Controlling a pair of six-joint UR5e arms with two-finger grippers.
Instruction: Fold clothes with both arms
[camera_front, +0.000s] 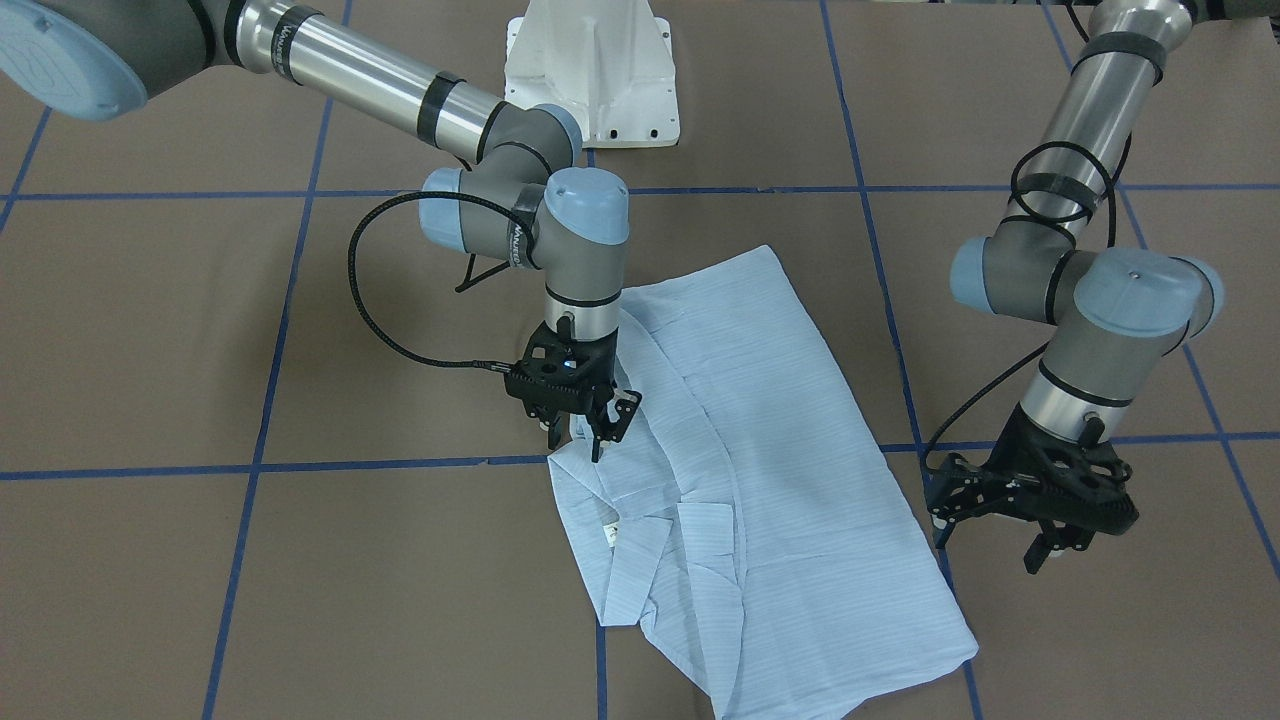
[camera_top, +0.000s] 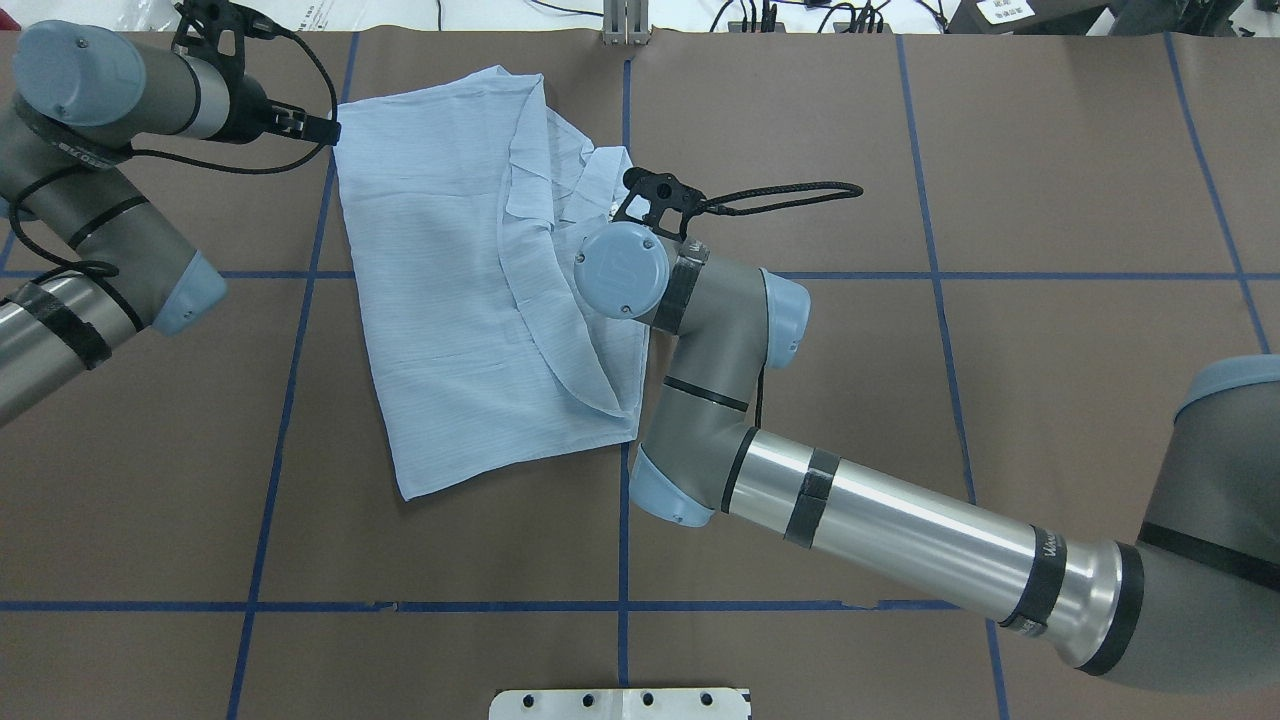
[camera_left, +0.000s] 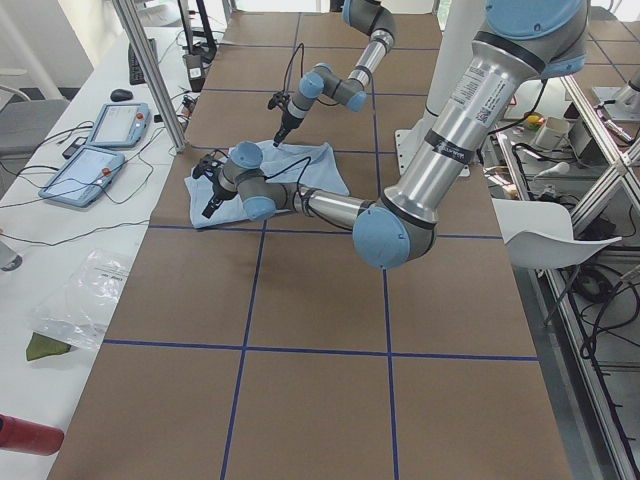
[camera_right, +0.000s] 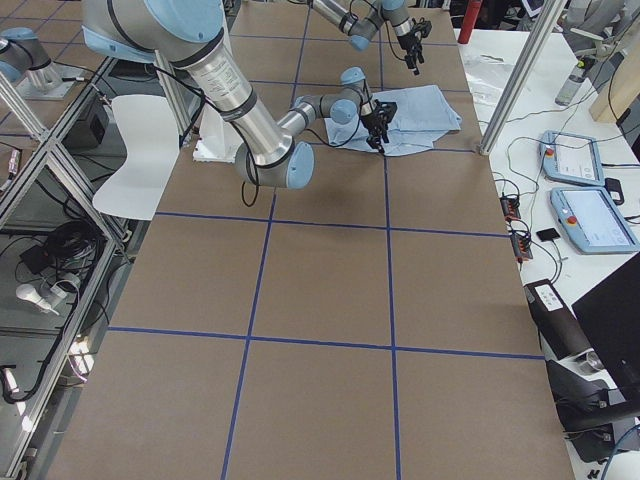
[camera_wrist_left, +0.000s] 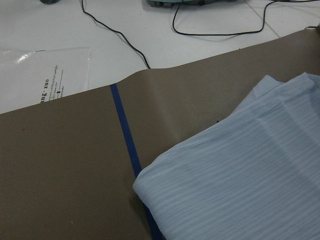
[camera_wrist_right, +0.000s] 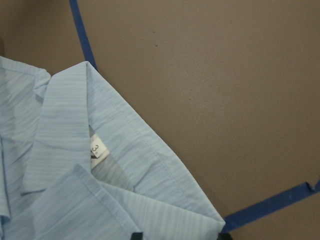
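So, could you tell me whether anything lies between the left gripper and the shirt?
Nothing visible does. The left gripper is open just beside the long edge of the shirt, with only bare table between them. The right gripper is at the collar, on the opposite side.

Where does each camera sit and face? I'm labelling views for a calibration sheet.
Front-facing: across the table, facing the base, steeply down on the shirt; right arm view-left, left arm view-right.
Overhead: behind the robot, forward and down on the shirt; both arms.
Exterior left: table's left end; left arm near.
Exterior right: table's right end; right arm near.
Left wrist: down on a shirt corner; no body shows.
Right wrist: down on the neck label; right tool barely at bottom edge.
Shared: front-facing and right wrist both show that label.
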